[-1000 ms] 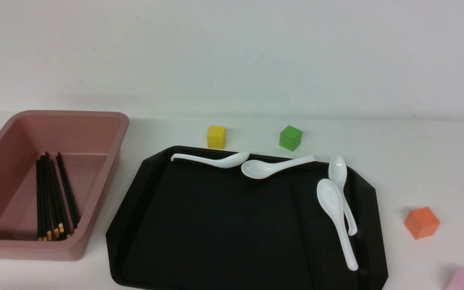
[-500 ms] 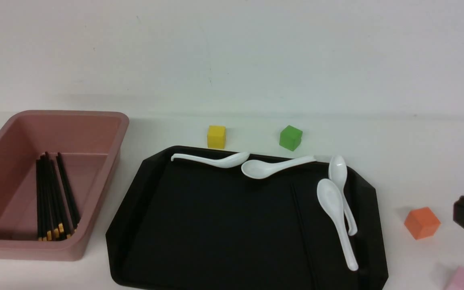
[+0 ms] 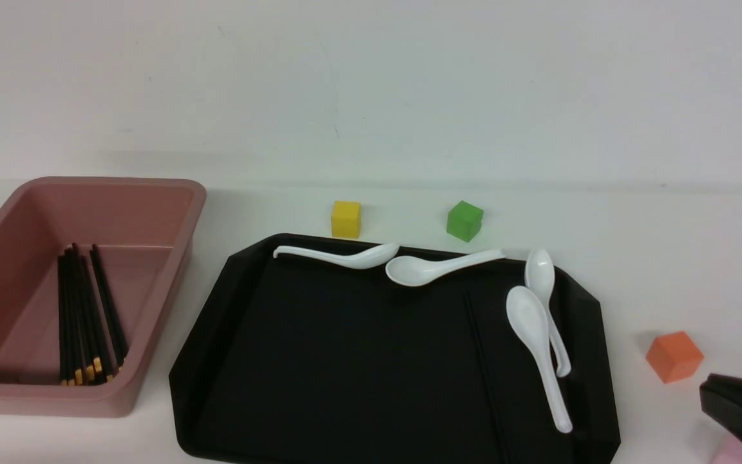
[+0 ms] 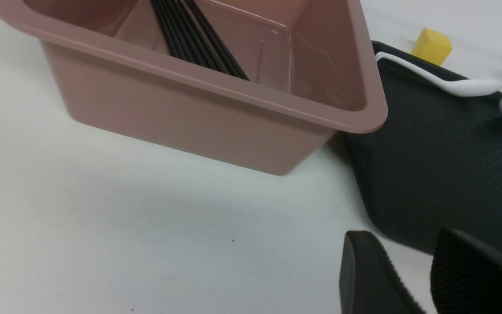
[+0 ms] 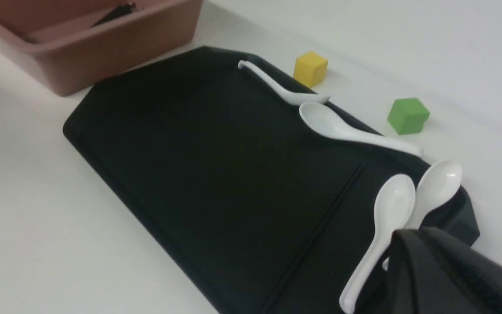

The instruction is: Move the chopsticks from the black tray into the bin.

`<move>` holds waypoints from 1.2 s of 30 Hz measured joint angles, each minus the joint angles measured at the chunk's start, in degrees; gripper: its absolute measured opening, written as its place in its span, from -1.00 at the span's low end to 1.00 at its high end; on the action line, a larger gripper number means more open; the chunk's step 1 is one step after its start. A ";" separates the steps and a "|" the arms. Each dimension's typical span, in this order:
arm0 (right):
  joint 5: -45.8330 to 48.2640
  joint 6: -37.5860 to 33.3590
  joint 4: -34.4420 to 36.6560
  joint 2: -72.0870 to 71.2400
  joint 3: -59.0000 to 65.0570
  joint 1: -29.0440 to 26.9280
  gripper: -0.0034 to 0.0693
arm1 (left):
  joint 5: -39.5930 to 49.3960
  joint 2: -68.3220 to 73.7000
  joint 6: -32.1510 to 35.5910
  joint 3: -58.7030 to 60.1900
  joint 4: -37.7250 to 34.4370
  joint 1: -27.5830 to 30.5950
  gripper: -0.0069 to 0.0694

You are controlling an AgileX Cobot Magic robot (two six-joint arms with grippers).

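Observation:
The black tray (image 3: 345,361) lies in the middle of the table. A thin black chopstick (image 3: 482,367) lies on its right part, hard to make out against the tray; it also shows in the right wrist view (image 5: 320,226). Several chopsticks (image 3: 81,316) lie in the pink bin (image 3: 152,187) at the left, also seen in the left wrist view (image 4: 190,35). My right gripper (image 3: 709,390) is shut and empty, right of the tray; its tip (image 5: 401,237) hangs near the spoon handles. My left gripper (image 4: 403,248) is open and empty, near the tray's corner by the bin (image 4: 198,117).
Several white spoons (image 3: 532,335) lie along the tray's far and right sides. A yellow cube (image 3: 346,218) and a green cube (image 3: 464,220) stand behind the tray. An orange cube (image 3: 674,356) and a pink cube (image 3: 735,451) sit close to my right gripper.
My right gripper has come into the front view from the right edge, then moved lower and a little left, now covering part of the pink cube. Nothing else has moved.

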 joint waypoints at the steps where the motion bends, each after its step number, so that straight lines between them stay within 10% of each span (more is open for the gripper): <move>1: 0.28 0.00 0.00 0.00 0.00 0.00 -0.86 | 0.00 0.00 0.00 0.00 0.00 0.00 -0.19; 14: 0.13 0.00 0.00 -3.95 2.32 -1.50 -0.82 | 0.00 0.00 0.00 0.00 0.00 0.00 -0.19; 26: -4.60 0.00 0.65 -21.47 19.08 -26.88 -0.82 | 0.00 0.00 0.00 0.00 0.00 0.00 -0.19; 36: -1.19 0.00 3.51 -29.37 25.06 -28.73 -0.78 | 0.00 0.00 0.00 0.00 0.00 0.00 -0.19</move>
